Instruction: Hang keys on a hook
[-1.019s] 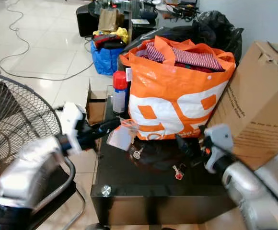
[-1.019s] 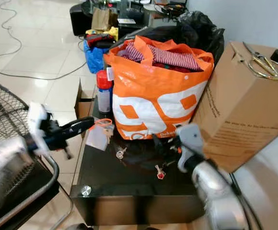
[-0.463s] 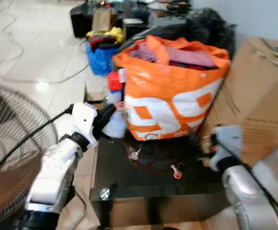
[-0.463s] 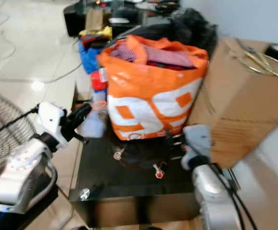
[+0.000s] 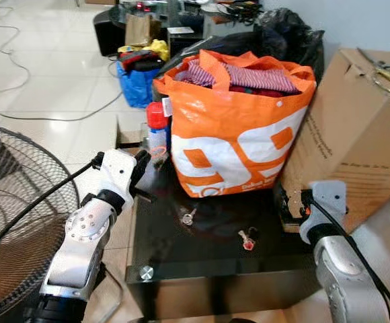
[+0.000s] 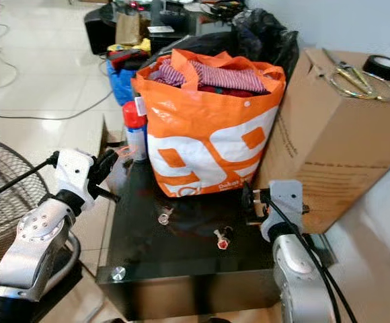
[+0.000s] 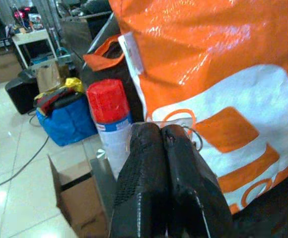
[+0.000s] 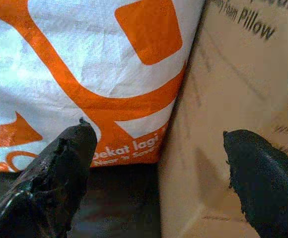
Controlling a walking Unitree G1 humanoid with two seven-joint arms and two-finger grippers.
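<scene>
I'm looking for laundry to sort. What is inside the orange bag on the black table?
The orange bag is stuffed with folded cloth: a red-and-white striped piece on top, a purplish striped one at its left end. Whatever lies deeper is hidden by these and the bag's walls.

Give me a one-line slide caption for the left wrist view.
Left gripper, fingers pressed shut on a thin key ring, held before the orange bag and red-capped spray can.

Glossy pale tiled floor [image 5: 54,74] (cables trailing) behind a black table [image 5: 202,259].
</scene>
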